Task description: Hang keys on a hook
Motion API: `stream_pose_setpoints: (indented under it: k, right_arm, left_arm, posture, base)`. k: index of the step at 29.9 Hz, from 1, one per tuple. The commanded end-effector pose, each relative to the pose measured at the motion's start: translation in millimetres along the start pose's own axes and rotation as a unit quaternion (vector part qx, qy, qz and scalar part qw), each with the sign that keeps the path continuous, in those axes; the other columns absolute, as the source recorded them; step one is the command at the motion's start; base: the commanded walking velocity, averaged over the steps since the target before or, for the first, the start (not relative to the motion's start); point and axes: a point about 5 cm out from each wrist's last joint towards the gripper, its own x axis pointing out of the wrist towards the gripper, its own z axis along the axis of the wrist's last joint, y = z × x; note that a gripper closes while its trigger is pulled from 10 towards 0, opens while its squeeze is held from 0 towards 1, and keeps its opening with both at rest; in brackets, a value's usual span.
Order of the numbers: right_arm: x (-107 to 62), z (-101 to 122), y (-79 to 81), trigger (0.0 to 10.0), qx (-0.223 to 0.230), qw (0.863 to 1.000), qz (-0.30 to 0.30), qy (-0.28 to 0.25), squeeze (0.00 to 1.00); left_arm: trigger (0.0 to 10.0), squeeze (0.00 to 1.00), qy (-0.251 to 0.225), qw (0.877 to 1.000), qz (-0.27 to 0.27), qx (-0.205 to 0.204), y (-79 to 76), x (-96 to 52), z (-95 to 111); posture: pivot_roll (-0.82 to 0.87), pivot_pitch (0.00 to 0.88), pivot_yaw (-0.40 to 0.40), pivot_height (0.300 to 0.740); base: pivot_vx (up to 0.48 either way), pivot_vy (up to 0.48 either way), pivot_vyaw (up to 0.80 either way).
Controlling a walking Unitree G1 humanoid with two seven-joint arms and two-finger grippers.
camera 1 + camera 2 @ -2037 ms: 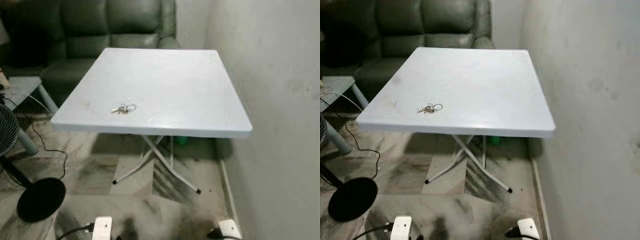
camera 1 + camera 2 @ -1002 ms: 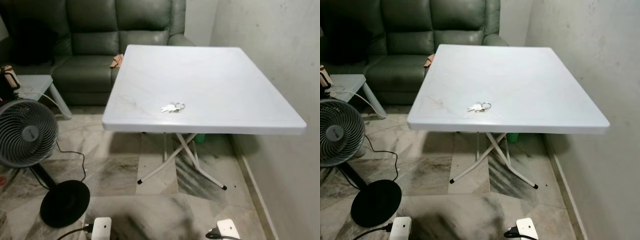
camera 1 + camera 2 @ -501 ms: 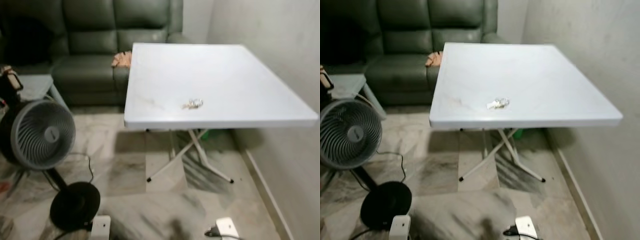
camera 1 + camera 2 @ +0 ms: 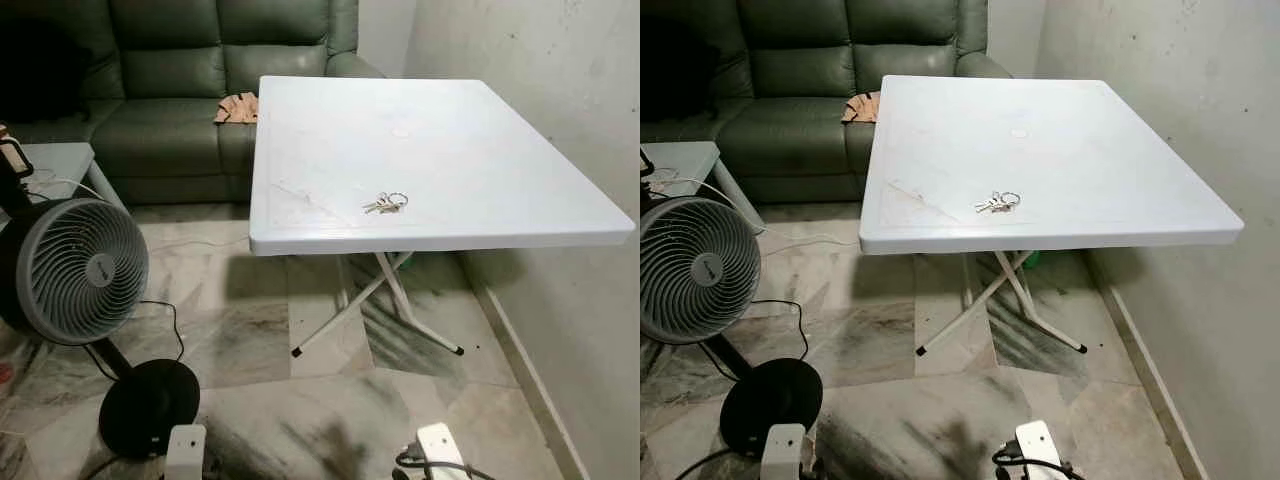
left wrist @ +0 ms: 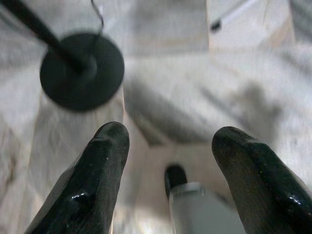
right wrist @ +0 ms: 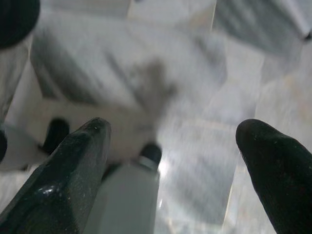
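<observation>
The keys [image 4: 385,203] lie flat on the white folding table [image 4: 480,130], near its front edge and a little toward the robot's left of the middle; a small bunch on a thin ring, with the blades fanned out to one side of it; nothing else sits close to them on the table. No hook can be made out, so where they are to hang cannot be told. Both arms hang low over the marble floor [image 4: 300,410]; the left gripper [image 5: 168,161] has its two black fingers spread wide with nothing between them, pointing down near the black round base of a standing fan [image 4: 75,270]; the right gripper [image 6: 180,161] is likewise spread and empty above the floor. A green sofa [image 4: 170,100] stands behind the table and a bare wall [image 4: 560,90] runs along the robot's right. The bunch looks light, hard and thin, likely to slide on the smooth tabletop when nudged, and the loose keys will swing once lifted; the ring seems the best place to pinch, since it stands slightly proud and is what must go over a hook; a grasp on a flat blade would probably slip.
</observation>
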Motion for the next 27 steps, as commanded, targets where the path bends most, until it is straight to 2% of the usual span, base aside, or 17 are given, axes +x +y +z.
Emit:
stream_pose_setpoints:
  k: [1, 4, 6, 7, 9, 11, 14, 17, 21, 23, 24, 26, 27]
  right_arm:
    - [1.3, 15.0, -5.6, 10.0, -0.005, 0.999, -0.002, -0.040, 1.00]
    - [2.1, 30.6, -7.7, 10.0, -0.008, 0.997, 0.006, -0.083, 1.00]
    - [2.2, 40.0, -8.1, 10.0, -0.016, 0.994, 0.009, -0.109, 1.00]
    - [2.0, 50.3, -7.6, 10.0, -0.013, 0.990, 0.017, -0.141, 1.00]
    - [1.6, 55.2, -7.3, 10.0, -0.010, 0.987, 0.020, -0.157, 1.00]
    - [-1.1, 76.6, -6.8, 10.0, -0.011, 0.975, 0.020, -0.223, 1.00]
    - [-2.6, 83.3, -6.1, 10.0, -0.012, 0.969, 0.023, -0.245, 1.00]
    - [-5.6, 97.5, -3.7, 10.0, -0.007, 0.957, 0.029, -0.287, 1.00]
    - [-6.3, 97.1, -3.9, 10.0, -0.006, 0.956, 0.031, -0.291, 1.00]
    - [-13.3, 122.7, 1.5, 10.0, 0.001, 0.935, 0.041, -0.354, 1.00]
    - [-21.9, 143.6, 5.4, 10.0, 0.000, 0.914, 0.050, -0.402, 1.00]
    - [-27.5, 155.0, 6.5, 10.0, -0.004, 0.904, 0.056, -0.424, 1.00]
    - [-27.5, 155.0, 6.5, 10.0, -0.004, 0.904, 0.056, -0.424, 1.00]
  left_arm:
    - [10.0, 0.00, -0.028, 1.000, -0.003, 0.004, 2.4, 1.3, 9.2]
    - [10.0, 0.00, -0.091, 0.995, 0.000, 0.031, 3.4, 1.7, 26.6]
    - [10.0, 0.00, -0.119, 0.993, -0.004, 0.009, 4.3, 2.0, 36.2]
    - [10.0, 0.00, -0.157, 0.988, 0.005, 0.011, 6.6, 1.1, 47.4]
    - [10.0, 0.00, -0.174, 0.985, 0.008, 0.015, 7.3, 0.2, 52.3]
    - [10.0, 0.00, -0.237, 0.972, 0.004, -0.003, 8.2, -3.8, 72.7]
    - [10.0, 0.00, -0.259, 0.966, 0.007, -0.012, 8.8, -6.0, 79.1]
    - [10.0, 0.00, -0.302, 0.952, -0.003, -0.050, 7.4, -12.9, 94.5]
    - [10.0, 0.00, -0.305, 0.951, -0.004, -0.050, 7.3, -14.3, 94.3]
    - [10.0, 0.00, -0.355, 0.932, -0.018, -0.069, 1.3, -26.1, 118.1]
    - [10.0, 0.00, -0.393, 0.915, -0.031, -0.088, -2.2, -38.4, 138.4]
    - [10.0, 0.00, -0.413, 0.905, -0.035, -0.093, -2.4, -46.3, 150.1]
    - [10.0, 0.00, -0.413, 0.905, -0.035, -0.093, -2.4, -46.3, 150.1]
  posture:
    - [-0.07, 0.000, -0.015, 0.740]
    - [-0.07, 0.000, -0.016, 0.740]
    - [-0.07, 0.005, -0.014, 0.740]
    - [-0.08, 0.008, -0.013, 0.740]
    - [-0.08, 0.009, -0.012, 0.740]
    - [-0.08, 0.014, -0.009, 0.740]
    - [-0.08, 0.014, -0.009, 0.740]
    - [-0.08, 0.016, -0.007, 0.740]
    - [-0.08, 0.015, -0.008, 0.740]
    - [-0.08, 0.017, -0.014, 0.740]
    - [-0.08, 0.017, -0.015, 0.740]
    - [-0.08, 0.015, -0.014, 0.740]
    - [-0.08, 0.015, -0.014, 0.740]
  base:
    - [0.000, 0.000, 0.00]
    - [0.000, 0.000, 0.00]
    - [0.000, 0.000, 0.00]
    - [0.000, 0.000, 0.00]
    - [0.000, 0.000, 0.00]
    - [0.000, 0.000, 0.00]
    - [0.000, 0.000, 0.00]
    - [0.000, 0.000, 0.00]
    - [0.000, 0.000, 0.00]
    - [0.000, 0.000, 0.00]
    - [0.000, 0.000, 0.00]
    - [0.000, 0.000, 0.00]
    - [0.000, 0.000, 0.00]
